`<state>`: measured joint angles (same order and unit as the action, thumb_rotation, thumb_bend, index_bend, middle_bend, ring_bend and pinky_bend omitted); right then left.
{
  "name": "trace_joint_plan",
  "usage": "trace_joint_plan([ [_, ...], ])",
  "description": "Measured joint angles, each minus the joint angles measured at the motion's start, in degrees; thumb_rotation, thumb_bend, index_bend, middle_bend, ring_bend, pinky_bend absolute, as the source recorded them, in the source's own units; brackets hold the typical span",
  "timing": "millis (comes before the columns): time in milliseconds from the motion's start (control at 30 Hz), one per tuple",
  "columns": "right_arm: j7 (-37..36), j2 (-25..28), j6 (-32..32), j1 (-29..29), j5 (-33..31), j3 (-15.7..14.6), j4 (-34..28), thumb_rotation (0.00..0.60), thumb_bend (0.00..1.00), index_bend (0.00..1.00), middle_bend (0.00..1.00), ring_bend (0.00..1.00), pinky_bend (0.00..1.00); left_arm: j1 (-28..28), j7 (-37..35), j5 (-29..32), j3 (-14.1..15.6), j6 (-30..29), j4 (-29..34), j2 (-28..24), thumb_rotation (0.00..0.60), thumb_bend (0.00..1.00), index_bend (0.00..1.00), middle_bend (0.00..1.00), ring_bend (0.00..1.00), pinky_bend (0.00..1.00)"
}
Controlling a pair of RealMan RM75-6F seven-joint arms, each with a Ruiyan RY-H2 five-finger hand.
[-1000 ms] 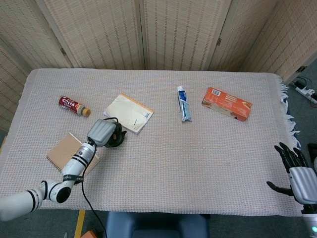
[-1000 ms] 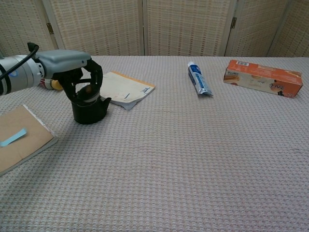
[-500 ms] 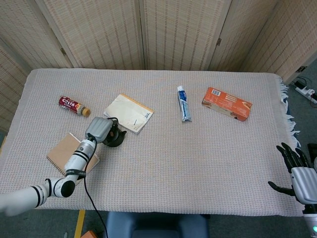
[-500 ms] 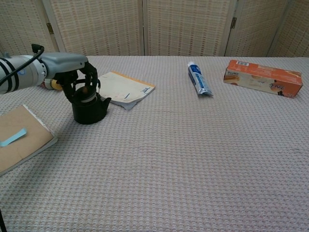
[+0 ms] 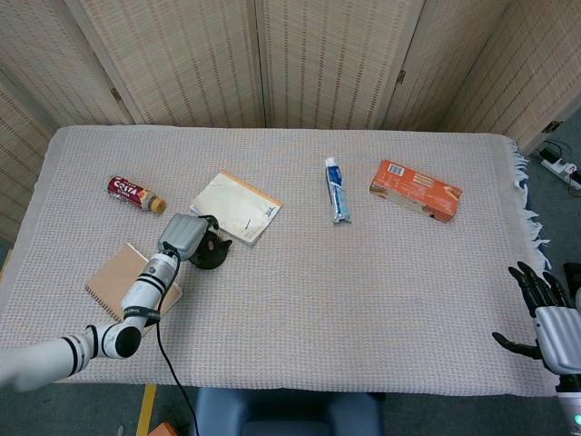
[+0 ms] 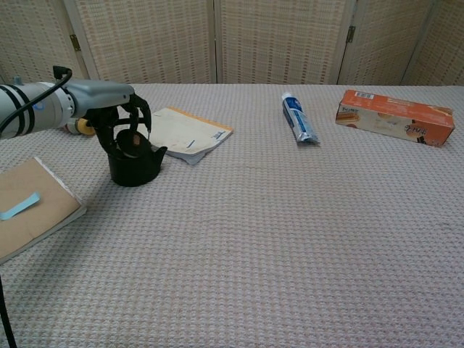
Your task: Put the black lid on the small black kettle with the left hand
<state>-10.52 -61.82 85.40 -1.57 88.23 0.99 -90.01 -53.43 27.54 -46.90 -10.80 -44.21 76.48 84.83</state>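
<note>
The small black kettle (image 6: 135,168) stands on the woven cloth at the left, its spout pointing right; in the head view the kettle (image 5: 214,253) is partly under my left hand (image 5: 184,234). In the chest view my left hand (image 6: 109,100) hovers right above the kettle's mouth. Its dark fingers (image 6: 142,116) curl down around the black lid (image 6: 131,141), which sits tilted at the kettle's opening. My right hand (image 5: 547,318) hangs off the table's front right corner, fingers spread, holding nothing.
A brown notebook (image 6: 29,206) lies left of the kettle and a cream booklet (image 6: 190,134) just behind it. A red bottle (image 5: 136,193) lies further back left. A toothpaste tube (image 6: 299,117) and an orange box (image 6: 395,116) lie at the back right.
My left hand has sunk slightly and drawn a little to the left over the kettle, and the lid now shows tilted under its fingers. The right hand has barely moved.
</note>
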Motion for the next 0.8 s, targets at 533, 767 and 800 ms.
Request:
trace_joint_plan([
  [533, 0.0, 0.1, -0.4, -0.3, 0.1, 0.1, -0.1, 0.600, 0.00, 0.04, 0.05, 0.12, 0.02, -1.1, 3.2, 4.7, 1.6, -2.0, 2.4, -1.4, 0.600, 0.16, 0.16, 0.24, 0.77, 0.78],
  [767, 0.2, 0.1, -0.6, -0.5, 0.0, 0.2, -0.2, 0.600, 0.00, 0.04, 0.05, 0.12, 0.02, -0.2, 3.2, 3.1, 2.6, -4.1, 7.7, -3.7, 0.600, 0.16, 0.17, 0.24, 0.77, 0.78],
  [800, 0.2, 0.1, -0.7, -0.5, 0.0, 0.2, -0.2, 0.600, 0.00, 0.04, 0.05, 0.12, 0.02, 0.0, 3.2, 2.6, 2.9, -4.5, 8.5, -4.1, 0.600, 0.16, 0.17, 0.24, 0.77, 0.78],
])
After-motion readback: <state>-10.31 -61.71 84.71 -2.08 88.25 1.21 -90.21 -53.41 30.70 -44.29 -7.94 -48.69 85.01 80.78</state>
